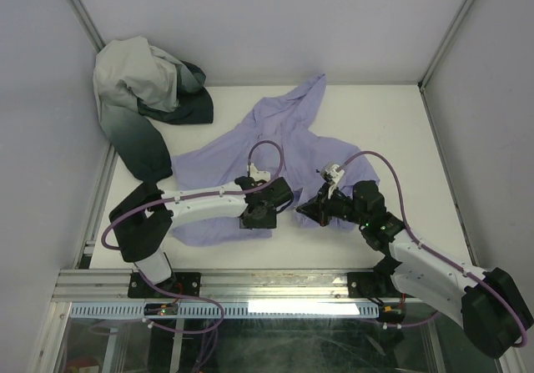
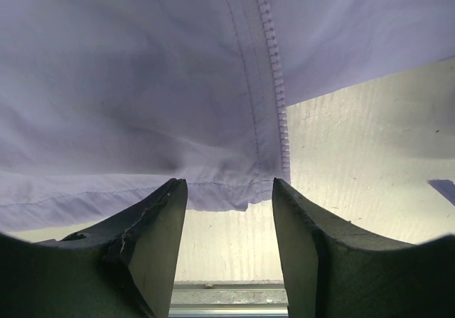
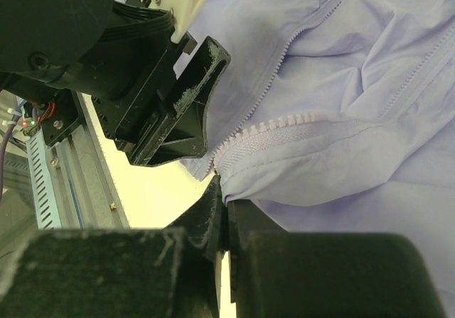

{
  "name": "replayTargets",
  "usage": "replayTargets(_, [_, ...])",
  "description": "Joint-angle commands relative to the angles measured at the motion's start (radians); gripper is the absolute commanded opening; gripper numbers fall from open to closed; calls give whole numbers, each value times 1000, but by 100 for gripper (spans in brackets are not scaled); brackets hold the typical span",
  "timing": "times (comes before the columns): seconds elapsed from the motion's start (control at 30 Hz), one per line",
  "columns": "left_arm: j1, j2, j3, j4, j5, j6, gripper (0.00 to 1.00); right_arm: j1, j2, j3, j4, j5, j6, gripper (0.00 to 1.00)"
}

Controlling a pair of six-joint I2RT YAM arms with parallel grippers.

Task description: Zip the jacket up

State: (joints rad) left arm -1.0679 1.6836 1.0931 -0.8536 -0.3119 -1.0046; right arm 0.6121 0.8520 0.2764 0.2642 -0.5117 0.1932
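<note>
The lavender jacket (image 1: 284, 139) lies spread and wrinkled on the white table, front open. My left gripper (image 1: 260, 214) is open at the bottom hem of the left front panel. In the left wrist view, the hem corner and zipper teeth (image 2: 274, 69) lie just beyond its gripper (image 2: 229, 193), nothing between the jaws. My right gripper (image 1: 307, 209) is shut on the jacket's right front panel at the hem. In the right wrist view, that gripper (image 3: 229, 200) pinches the fabric just below the zipper tape's end (image 3: 284, 127). The left gripper's fingers (image 3: 186, 97) are close beside it.
A white-and-dark-green garment (image 1: 146, 98) is bunched at the back left corner against the wall. White walls enclose the table on three sides. The metal rail (image 1: 267, 285) runs along the table's near edge, on the near side of both grippers.
</note>
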Motion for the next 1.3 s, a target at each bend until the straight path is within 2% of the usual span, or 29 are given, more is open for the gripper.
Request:
replayTargets(0.0, [-9,-17,40,-7,0,-8,53,-4,0,38,30,14,7,0])
replayTargets(0.3, [-9,51,6,26,31,3,50,-4,-6,35,24,35,4,0])
replayTargets(0.5, [-13,92,-30,29,39,-7,53,-5,17,41,21,45,-1,0])
replayTargets(0.6, [-15,91,-59,34,21,-19,50,-4,20,43,17,49,-2,0])
replayTargets(0.67, [-15,89,-77,40,9,-20,45,-5,17,43,13,56,-4,0])
replayTargets(0.8, [-18,70,-94,48,-40,-25,26,-5,15,41,13,63,-5,0])
replayTargets(1.03, [-18,-18,-141,109,-102,-19,0,-5,4,40,8,63,-6,0])
replayTargets(1.27, [-18,-235,-244,269,-168,-24,0,-4,8,55,-15,39,-2,0])
